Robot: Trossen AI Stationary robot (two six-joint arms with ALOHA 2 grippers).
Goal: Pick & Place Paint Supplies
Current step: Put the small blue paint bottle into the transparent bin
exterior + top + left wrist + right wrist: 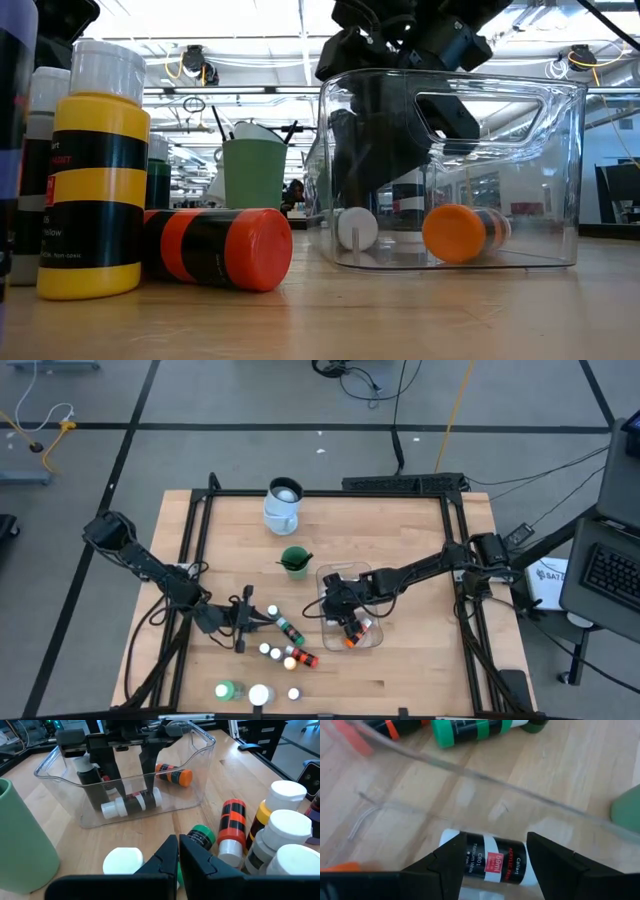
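Between my right gripper's (pixel 495 857) fingers lies a white paint bottle (pixel 492 862), and its black label reads "C801", "Titanium White", "59ml" on a red patch, and "Acrylic Paint" in red along the edge. A yellow-banded bottle (pixel 88 195) in the low view carries small lettering, with only "low" legible. Other labels are too small to read

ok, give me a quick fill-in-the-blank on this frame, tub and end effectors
1. The right end effector is down inside the clear ____.
2. Its jaws stand open on either side of a lying ____ bottle.
3. An ____ bottle also lies in the tub.
4. The left end effector, outside the tub, is ____.

Missing words: tub; white; orange; shut
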